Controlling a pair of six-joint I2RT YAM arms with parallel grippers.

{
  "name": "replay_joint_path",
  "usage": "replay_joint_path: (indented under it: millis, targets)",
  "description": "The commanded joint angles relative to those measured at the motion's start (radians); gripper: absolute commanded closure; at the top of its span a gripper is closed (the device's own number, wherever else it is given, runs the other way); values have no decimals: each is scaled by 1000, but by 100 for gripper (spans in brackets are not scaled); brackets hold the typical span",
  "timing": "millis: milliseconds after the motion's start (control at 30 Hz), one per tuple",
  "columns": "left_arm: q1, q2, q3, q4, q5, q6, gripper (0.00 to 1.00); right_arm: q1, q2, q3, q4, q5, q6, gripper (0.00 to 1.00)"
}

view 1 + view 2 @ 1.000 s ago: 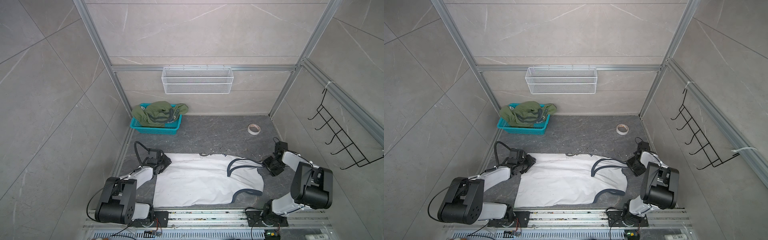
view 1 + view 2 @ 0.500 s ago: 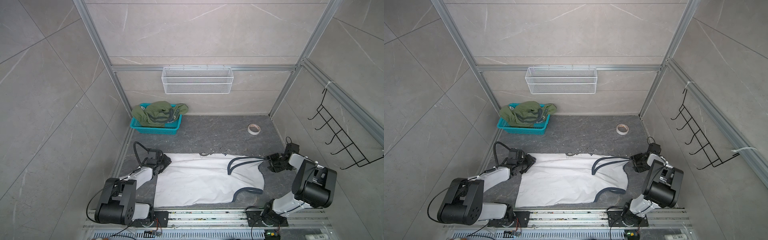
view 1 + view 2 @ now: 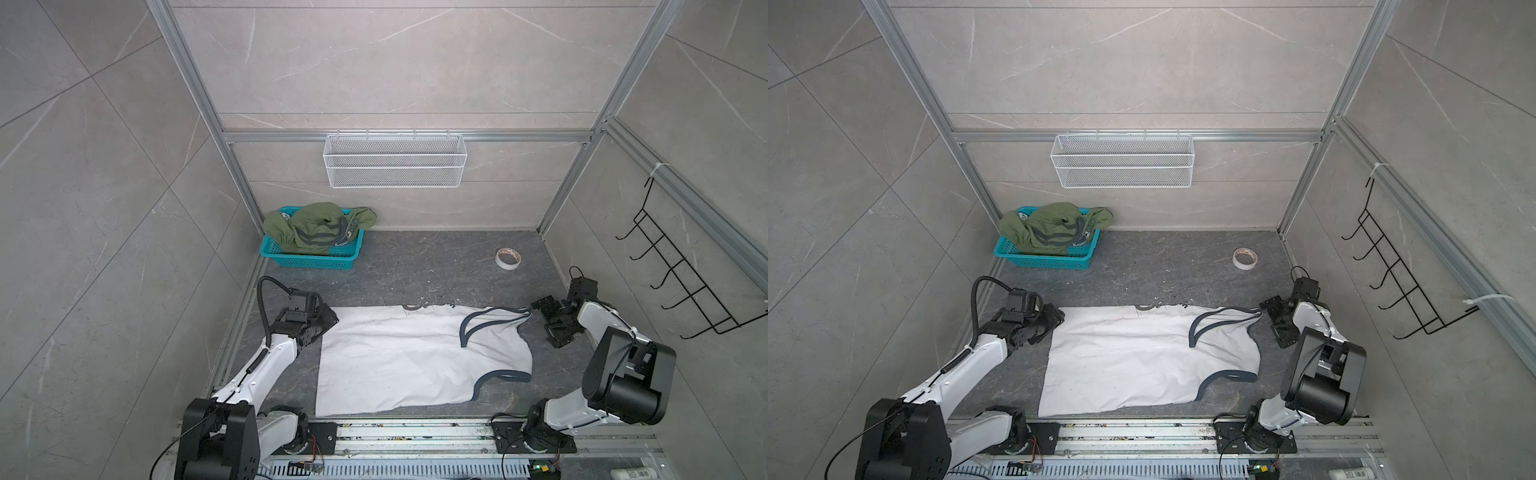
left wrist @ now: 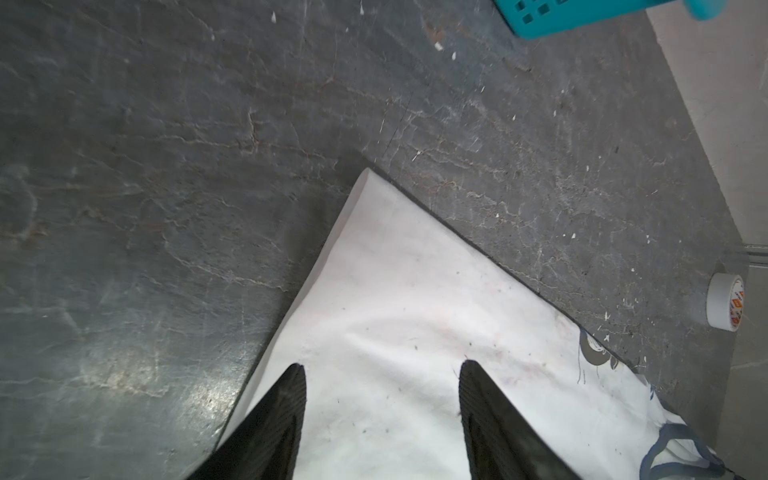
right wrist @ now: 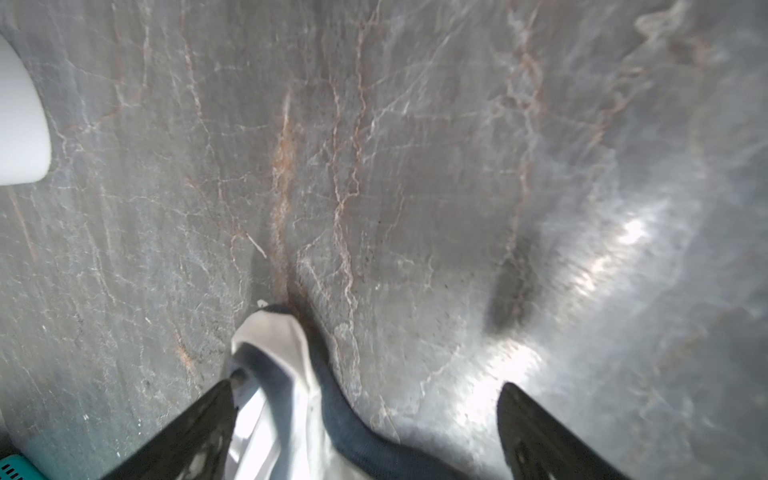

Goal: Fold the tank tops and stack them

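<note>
Wider right jaws, tank-top strap [image 5: 272,353] between

1. The left arm [image 3: 270,365] reaches forward from its black shoulder [image 3: 216,436], its white forearm slanting low and towards the middle, with a black cable [image 3: 262,299] looping over the wrist
2. The left gripper [image 3: 330,322] sits low and points towards the middle; the left wrist view shows its two black fingers [image 4: 286,415] parted, with a clear gap between them
3. The right arm [image 3: 598,320] rises from its base joint [image 3: 536,436], bends at a bulky black elbow [image 3: 623,374], and its white forearm runs forward and down
4. The right gripper [image 3: 549,322] hangs low, turned towards the middle, its jaws spread wide; in the right wrist view its fingers [image 5: 187,436] stand far apart
</note>
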Motion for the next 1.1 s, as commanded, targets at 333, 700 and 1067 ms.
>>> replay_joint_path:
  millis: [333,700,1067]
  targets:
    - [-274,125,85,-85,-58,23,39,310,-197,45,-181,71,-104,4]
    - [-281,323,94,19,-33,13,39,778,28,39,-142,113,-3,12]
    - [-239,501,126,139,-62,4,39,674,342,215,-76,167,-69,14]
